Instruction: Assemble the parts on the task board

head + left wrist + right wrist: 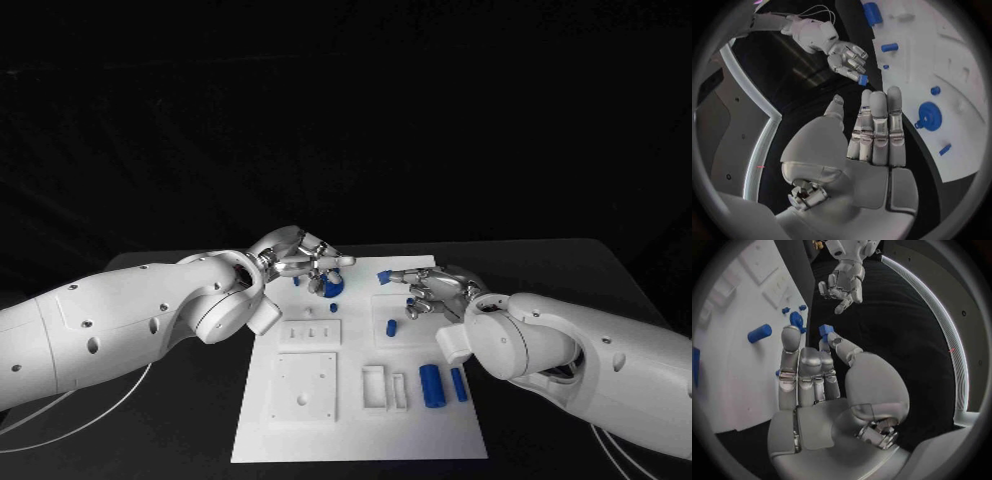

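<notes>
Reaching over the far end of the white task board (361, 400), both hands work above the black table (188, 420). The right hand (433, 290) pinches a small blue block (385, 276) between thumb and a fingertip, its other fingers extended; the right wrist view confirms this grip, showing the block (825, 330) clear of the board (736, 365). The left hand (300, 257) hovers at the board's far left corner, high above a round blue disc part (330, 286). From the head view its fingers look bunched, but the left wrist view shows them straight, side by side, with the thumb set apart and nothing held (873, 130); the disc (930, 116) lies flat on the board (954, 60) beyond the fingertips. That view also shows the right hand (845, 57) with the block (862, 79) at its fingertips. Lying on the board nearer the robot are two blue cylinders (430, 384) side by side, a short blue peg (391, 327) in the middle, and white raised fixture plates (306, 385) on the left half. The right wrist view shows the left hand (844, 282) well apart from the block.
</notes>
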You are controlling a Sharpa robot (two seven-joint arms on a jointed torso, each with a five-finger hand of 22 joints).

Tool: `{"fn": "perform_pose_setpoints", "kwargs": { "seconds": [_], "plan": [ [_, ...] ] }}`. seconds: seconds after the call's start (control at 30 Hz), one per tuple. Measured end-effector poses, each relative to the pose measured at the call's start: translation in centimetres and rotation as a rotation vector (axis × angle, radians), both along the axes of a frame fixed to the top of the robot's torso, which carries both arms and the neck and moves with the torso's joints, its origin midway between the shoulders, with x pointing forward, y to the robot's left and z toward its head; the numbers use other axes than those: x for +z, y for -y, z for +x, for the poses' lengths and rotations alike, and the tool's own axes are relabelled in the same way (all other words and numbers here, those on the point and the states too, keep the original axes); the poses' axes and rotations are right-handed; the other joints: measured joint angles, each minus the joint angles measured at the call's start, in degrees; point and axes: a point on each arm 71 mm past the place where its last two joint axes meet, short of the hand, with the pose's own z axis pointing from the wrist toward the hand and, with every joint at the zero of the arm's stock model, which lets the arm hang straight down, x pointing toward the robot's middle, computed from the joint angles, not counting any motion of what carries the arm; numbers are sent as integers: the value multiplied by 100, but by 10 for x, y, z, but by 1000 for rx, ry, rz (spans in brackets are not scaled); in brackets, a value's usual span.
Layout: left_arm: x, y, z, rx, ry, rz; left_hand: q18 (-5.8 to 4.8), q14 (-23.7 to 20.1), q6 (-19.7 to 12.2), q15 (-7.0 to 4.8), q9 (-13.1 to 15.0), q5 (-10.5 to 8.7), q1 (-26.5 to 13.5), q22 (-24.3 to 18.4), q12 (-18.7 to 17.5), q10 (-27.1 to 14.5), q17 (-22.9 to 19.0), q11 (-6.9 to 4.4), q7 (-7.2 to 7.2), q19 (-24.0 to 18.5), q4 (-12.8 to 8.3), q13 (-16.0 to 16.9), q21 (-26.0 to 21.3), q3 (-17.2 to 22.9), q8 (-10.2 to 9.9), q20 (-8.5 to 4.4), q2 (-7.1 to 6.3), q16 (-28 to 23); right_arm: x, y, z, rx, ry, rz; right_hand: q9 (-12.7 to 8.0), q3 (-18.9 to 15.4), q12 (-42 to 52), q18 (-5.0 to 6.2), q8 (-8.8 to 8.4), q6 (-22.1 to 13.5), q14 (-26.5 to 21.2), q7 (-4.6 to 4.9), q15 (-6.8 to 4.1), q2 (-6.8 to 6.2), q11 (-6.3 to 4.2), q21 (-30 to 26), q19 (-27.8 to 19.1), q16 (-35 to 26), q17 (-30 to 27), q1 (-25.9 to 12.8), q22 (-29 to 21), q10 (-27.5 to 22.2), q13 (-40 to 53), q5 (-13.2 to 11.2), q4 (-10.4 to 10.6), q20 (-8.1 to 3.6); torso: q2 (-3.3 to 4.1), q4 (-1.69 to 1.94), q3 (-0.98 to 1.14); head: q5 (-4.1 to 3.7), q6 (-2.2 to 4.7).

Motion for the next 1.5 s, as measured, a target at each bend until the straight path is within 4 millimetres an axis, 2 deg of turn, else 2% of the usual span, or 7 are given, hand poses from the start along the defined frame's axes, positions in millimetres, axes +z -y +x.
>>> {"fn": "perform_pose_setpoints", "kwargs": {
  "seconds": [0.17, 0.23, 0.33, 0.5, 1.1, 1.23, 1.5],
  "plan": [
    [-5, 6, -1, -19, -107, -28, 0, 48, 156, -25, 76, 17, -69, 217, 162, 80, 91, -40, -51, 15, -1, 36, 241, -32, 0, -47, 69, 298, 3, -1, -3, 14, -12, 21, 0, -16, 0, 0, 0, 0, 0, 0, 0, 0, 0, -22, 0, 0, 0, 0, 0, 0, -7, 44, -16, 0, -3, -8, 1, -12, -7],
    [-7, 8, -1, -24, -135, -34, 0, 76, 279, -53, 184, 147, -116, 258, 151, 137, 89, -69, -75, -3, -34, 28, 262, -65, 0, -65, 86, 314, 4, -1, -5, 19, -16, 27, 0, -16, 0, 0, 0, -1, 0, -1, 0, 0, 0, -22, 0, 0, 0, -1, 0, 0, -8, 44, -16, 0, -3, -10, 1, -21, -11],
    [-9, 11, -2, -35, -171, -43, 0, 77, 280, -54, 385, 169, -257, 309, 7, 217, 55, -70, -76, -3, -64, 2, 285, -96, 1, -64, 70, 340, 4, -3, -6, 31, -22, 35, 0, -19, 0, 0, 0, -10, 0, -10, 0, 6, 0, -22, 0, 0, 0, -7, 0, 0, -15, 44, -19, 0, -6, -8, 1, -32, -18],
    [-11, 14, -3, -51, -211, -51, 0, 77, 280, -54, 493, 169, -342, 339, -9, 235, 44, -53, -76, -3, -64, 3, 285, -95, 3, -64, 35, 363, 6, -7, -9, 48, -31, 46, 0, -32, -1, 0, 0, -11, 0, -10, 1, 27, 0, -22, 0, 0, 0, -29, 0, 0, -15, 77, -31, 0, -7, 0, 0, -36, -34],
    [-15, 18, -5, -74, -260, -41, 0, 77, 258, -53, 593, 167, -389, 379, -9, 253, 35, -71, -97, -24, -80, 11, 306, -79, 3, -84, 42, 402, 6, -11, -12, 75, -45, 56, 0, -40, -1, 0, -3, -31, -18, -10, 19, 18, -18, -22, 0, 0, 1, -40, 0, -22, -20, 79, -72, 0, -3, 5, -7, -40, -60],
    [-16, 19, -6, -84, -260, -31, 0, 77, 224, -53, 593, 66, -353, 387, -9, 246, 29, -64, -62, -28, -103, 11, 306, -56, 4, -79, 6, 402, 6, -12, -12, 80, -48, 57, 0, -46, -1, 0, -4, -32, -18, -10, 19, 5, 1, -44, 0, 0, 1, -54, 1, -40, -28, 79, -77, 0, -3, 7, -9, -48, -66],
    [-18, 22, -8, -112, -259, -11, -1, 76, 224, -53, 585, 133, -295, 402, -9, 232, 23, -50, -62, -45, -169, 11, 306, 3, 4, -63, 14, 429, 6, -14, -13, 90, -53, 59, 1, -47, -1, 0, -8, -53, -18, -9, 19, 4, 1, -44, 0, 0, 1, -53, 1, -40, -27, 78, -78, 0, -2, 4, -9, -79, -77]
  ]
}}
